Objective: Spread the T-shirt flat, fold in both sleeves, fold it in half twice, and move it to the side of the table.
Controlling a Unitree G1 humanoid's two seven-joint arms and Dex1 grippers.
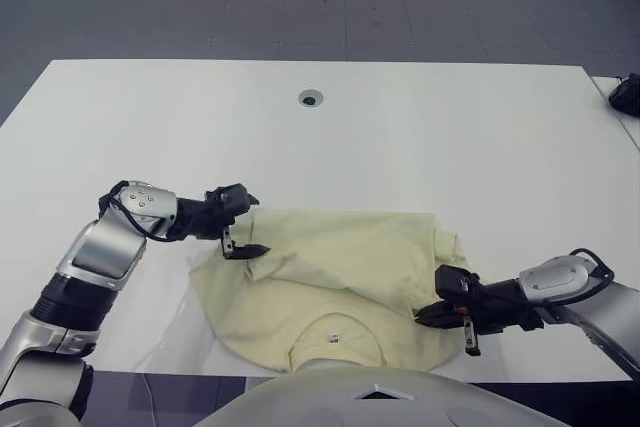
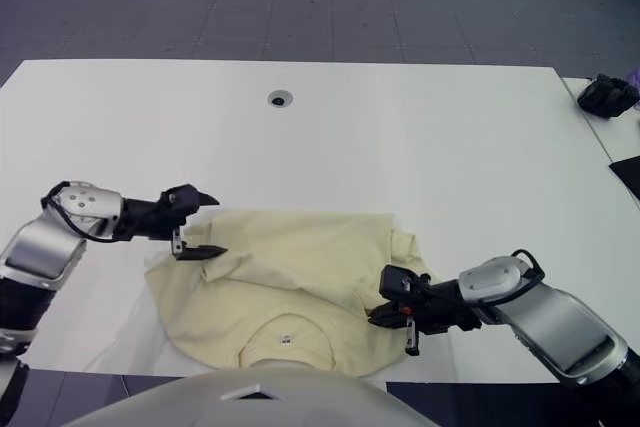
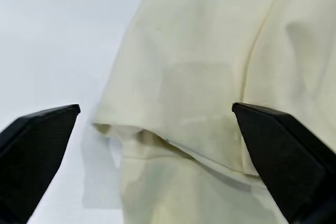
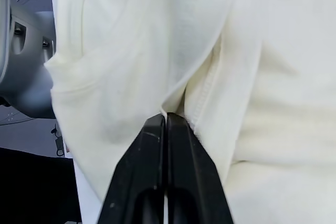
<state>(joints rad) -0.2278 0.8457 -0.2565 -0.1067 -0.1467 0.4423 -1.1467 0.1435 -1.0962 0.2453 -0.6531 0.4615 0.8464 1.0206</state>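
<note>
A pale yellow T-shirt (image 1: 340, 267) lies rumpled near the front edge of the white table (image 1: 420, 147), its collar and label toward me. My left gripper (image 1: 245, 225) hovers open over the shirt's left edge, where the cloth is folded over. In the left wrist view its fingers (image 3: 42, 140) stand wide apart on either side of that fold (image 3: 173, 129). My right gripper (image 1: 422, 314) lies low at the shirt's right edge, below a bunched sleeve (image 1: 447, 243). Its fingers (image 4: 157, 171) are pressed together with their tips at a seam of the cloth.
A small round hole (image 1: 311, 98) sits in the table's far middle. A black object (image 1: 626, 94) rests beyond the right far corner. Bare tabletop stretches behind the shirt and to both sides; the front edge runs just under the collar.
</note>
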